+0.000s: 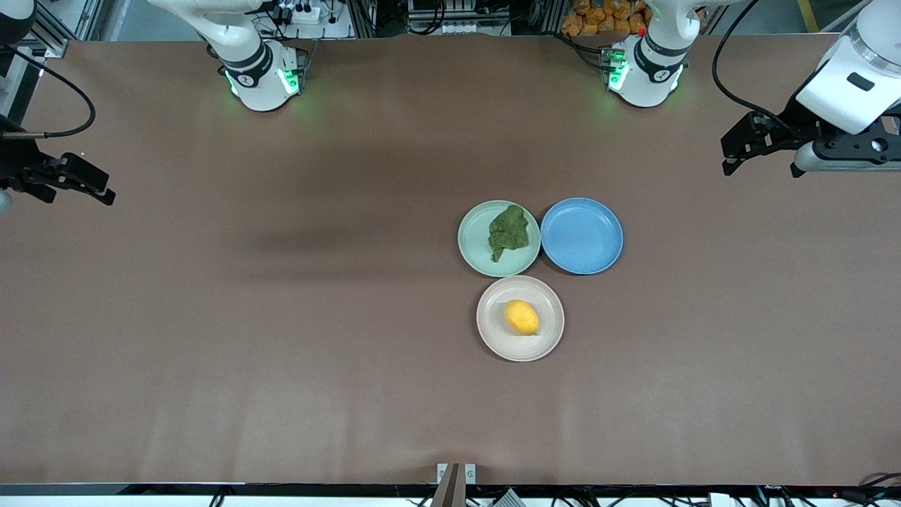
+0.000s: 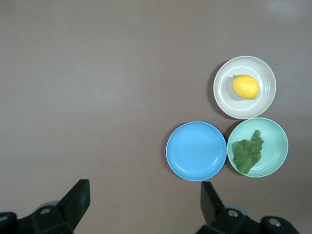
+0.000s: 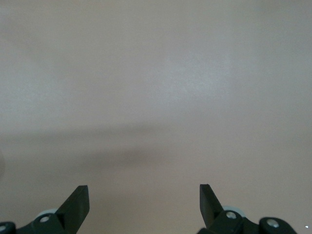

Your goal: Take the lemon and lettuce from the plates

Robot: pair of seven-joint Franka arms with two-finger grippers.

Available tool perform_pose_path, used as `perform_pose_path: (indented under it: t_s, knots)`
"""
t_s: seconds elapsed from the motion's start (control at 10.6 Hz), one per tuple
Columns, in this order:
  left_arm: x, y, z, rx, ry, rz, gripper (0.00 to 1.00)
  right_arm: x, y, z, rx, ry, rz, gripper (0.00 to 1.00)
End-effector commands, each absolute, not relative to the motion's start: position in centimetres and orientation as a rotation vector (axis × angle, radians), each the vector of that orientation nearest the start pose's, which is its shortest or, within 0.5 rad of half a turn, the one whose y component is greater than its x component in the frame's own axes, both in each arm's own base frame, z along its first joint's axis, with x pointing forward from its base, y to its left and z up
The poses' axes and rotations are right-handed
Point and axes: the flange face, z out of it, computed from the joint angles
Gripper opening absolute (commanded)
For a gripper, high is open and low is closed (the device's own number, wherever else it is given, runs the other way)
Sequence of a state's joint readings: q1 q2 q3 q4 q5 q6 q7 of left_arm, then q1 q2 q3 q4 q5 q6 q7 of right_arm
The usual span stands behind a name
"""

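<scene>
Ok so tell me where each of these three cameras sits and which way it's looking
Front view: high across the table, facing both bases; left gripper and right gripper wait at the table's ends.
Left wrist view: looks down past open fingers at the lemon, lettuce and blue plate, shared with the front view.
Right wrist view: looks down past open fingers at the bare table.

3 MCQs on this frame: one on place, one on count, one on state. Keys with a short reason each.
1. The lemon lies on which plate?
A. blue
B. beige plate
C. mint

2. How many plates are on the table?
A. two
B. four
C. three

3. The left tool is:
A. open, holding nothing
B. shut on the lettuce
C. shut on the lemon

Key: 1 B, the yellow fruit sits on the beige plate nearest the front camera. 2 C, mint plate, blue plate and beige. 3 A, its fingers stand apart over bare table; the lettuce rests on the mint plate.
</scene>
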State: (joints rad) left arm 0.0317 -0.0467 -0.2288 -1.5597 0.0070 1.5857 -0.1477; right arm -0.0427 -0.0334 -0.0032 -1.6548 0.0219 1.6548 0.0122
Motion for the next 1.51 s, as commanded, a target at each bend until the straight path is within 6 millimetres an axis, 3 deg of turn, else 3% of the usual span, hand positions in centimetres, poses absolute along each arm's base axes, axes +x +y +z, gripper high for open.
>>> perform_pose_path:
  t_s: [0.0,0.28,0.57,0.85,1.13,1.41]
  knots:
    - [52.9,-10.6,66.2,-3.158,0.086,-0.103,1.00,54.7,-2.1,61.3,-3.133,0.068,-0.058,1.00]
    - [53.3,-10.5,65.5,-3.167,0.082,-0.075,1.00,54.8,-2.1,61.1,-3.133,0.068,-0.058,1.00]
    - [56.1,-10.9,62.0,-3.182,0.073,0.014,1.00,55.1,-3.5,60.6,-3.131,0.107,-0.044,1.00]
    - [59.8,-12.4,56.9,-3.211,-0.032,0.046,1.00,55.0,-3.8,60.5,-3.130,0.116,-0.037,1.00]
    - [64.6,-16.9,51.2,-3.252,-0.191,-0.011,1.00,55.1,-3.8,60.6,-3.129,0.116,-0.041,1.00]
    - [66.8,-21.7,46.1,-3.284,-0.329,-0.074,1.00,55.4,-3.1,60.3,-3.122,0.098,-0.037,1.00]
